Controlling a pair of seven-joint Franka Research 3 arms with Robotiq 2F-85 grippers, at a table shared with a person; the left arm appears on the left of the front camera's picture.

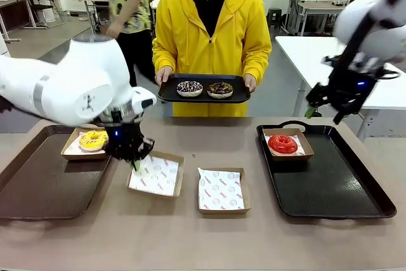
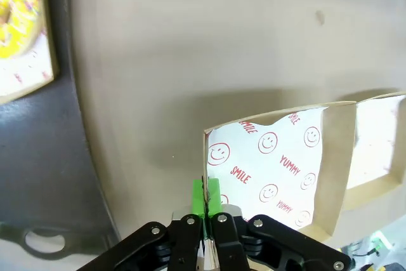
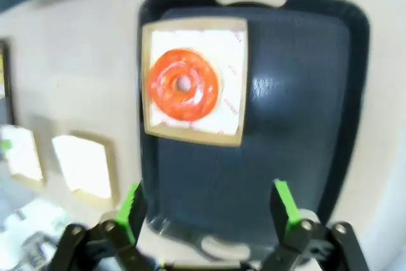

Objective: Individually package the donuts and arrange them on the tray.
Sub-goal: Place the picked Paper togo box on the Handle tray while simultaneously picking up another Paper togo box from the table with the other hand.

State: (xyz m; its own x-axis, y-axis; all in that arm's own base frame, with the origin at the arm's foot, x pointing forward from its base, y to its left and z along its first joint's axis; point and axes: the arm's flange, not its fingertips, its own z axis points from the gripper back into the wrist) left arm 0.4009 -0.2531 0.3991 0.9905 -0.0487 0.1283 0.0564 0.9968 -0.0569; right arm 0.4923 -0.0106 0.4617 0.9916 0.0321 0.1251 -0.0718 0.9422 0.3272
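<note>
A yellow-iced donut (image 1: 93, 139) (image 2: 16, 4) lies in a paper-lined box on the left tray (image 1: 38, 188). A red donut (image 1: 282, 144) (image 3: 184, 85) lies in its own box on the right tray (image 1: 342, 182) (image 3: 292, 112). Across the table, a person holds a black tray (image 1: 204, 98) carrying a sprinkled chocolate donut (image 1: 189, 87) and a dark chocolate donut (image 1: 220, 89). My left gripper (image 1: 134, 157) (image 2: 204, 196) is shut on the left side wall of an empty box (image 1: 155, 174) (image 2: 273, 163). Raised above the right tray, my right gripper (image 1: 323, 109) (image 3: 206, 207) is open and holds nothing.
A second empty paper-lined box (image 1: 222, 190) (image 2: 374, 150) (image 3: 85, 166) lies mid-table between the trays. A white table (image 1: 317, 55) stands behind at the right, and a second person (image 1: 127, 4) stands at the back left.
</note>
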